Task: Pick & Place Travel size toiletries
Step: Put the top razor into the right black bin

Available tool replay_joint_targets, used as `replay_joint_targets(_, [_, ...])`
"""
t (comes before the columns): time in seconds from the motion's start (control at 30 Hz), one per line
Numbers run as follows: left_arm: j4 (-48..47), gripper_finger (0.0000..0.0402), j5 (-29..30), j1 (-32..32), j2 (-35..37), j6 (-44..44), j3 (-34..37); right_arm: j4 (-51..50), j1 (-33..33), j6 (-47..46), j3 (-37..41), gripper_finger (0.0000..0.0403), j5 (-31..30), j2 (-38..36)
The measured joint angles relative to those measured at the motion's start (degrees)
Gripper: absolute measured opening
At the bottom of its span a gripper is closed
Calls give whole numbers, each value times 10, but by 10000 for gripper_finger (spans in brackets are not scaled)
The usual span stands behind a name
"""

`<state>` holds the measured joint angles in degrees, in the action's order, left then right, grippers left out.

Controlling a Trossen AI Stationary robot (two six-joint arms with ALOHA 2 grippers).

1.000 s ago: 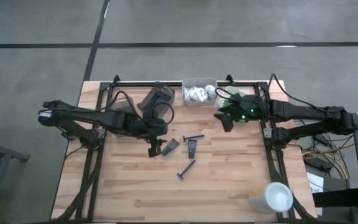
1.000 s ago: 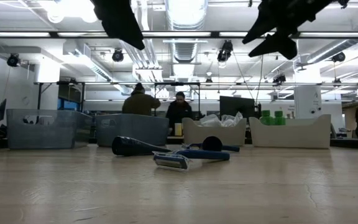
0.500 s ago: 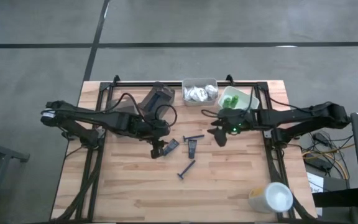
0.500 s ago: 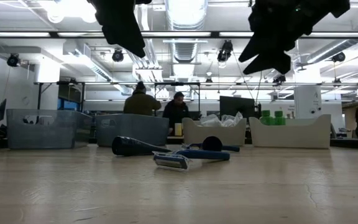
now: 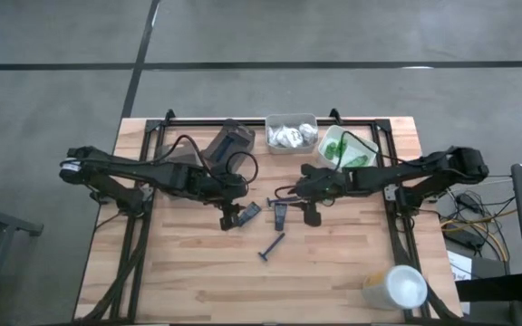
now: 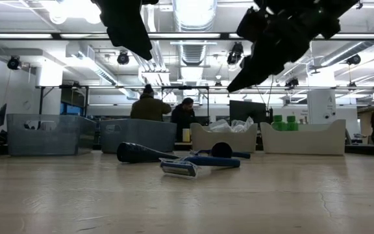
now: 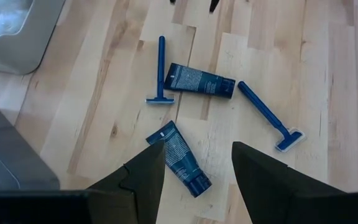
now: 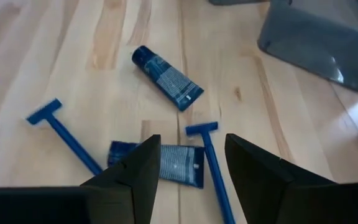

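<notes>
- Four loose items are lying mid-table — two dark navy flat tubes point(image 7: 179, 158) point(image 8: 159, 163) and two slim blue plastic razors point(image 7: 160, 68) point(image 7: 268, 116).
- You're hovering both the left gripper point(image 7: 194, 177) and the right gripper point(image 8: 188, 171) spread and empty.
- Tubes are looking soft, light — pinch across the flat body.

wooden table point(image 5: 188, 272) | mid: two navy tubes point(image 5: 280, 215), two blue razors point(image 5: 272, 245) | far edge: four trays point(image 5: 290, 134) | near right: white cup point(image 5: 395, 287)

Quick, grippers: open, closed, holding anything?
Left gripper: open, empty, above a tube.
Right gripper: open, empty, above the other tube and a razor.
</notes>
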<state>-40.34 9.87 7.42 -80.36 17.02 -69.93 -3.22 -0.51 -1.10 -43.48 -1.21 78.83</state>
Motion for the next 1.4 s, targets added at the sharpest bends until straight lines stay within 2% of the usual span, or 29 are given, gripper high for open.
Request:
replay_joint_targets(0.23, [0, 190, 0, 0, 0, 1, 0, 7, 0, 87, -32, 156, 1, 74])
replay_joint_targets(0.47, [0, 191, 0, 0, 0, 2, 0, 1, 9, 129, -93, 138, -2, 162])
replay_joint_targets(0.9, [0, 190, 0, 0, 0, 2, 0, -155, 37, 162, -232, 105, -1, 298])
replay_joint_targets(1.23, [-2, 190, 0, 0, 0, 1, 0, -206, 39, 182, -286, 83, 27, 357])
replay_joint_targets(1.4, [-4, 190, 0, 0, 0, 2, 0, -207, 40, 191, -292, 48, 28, 355])
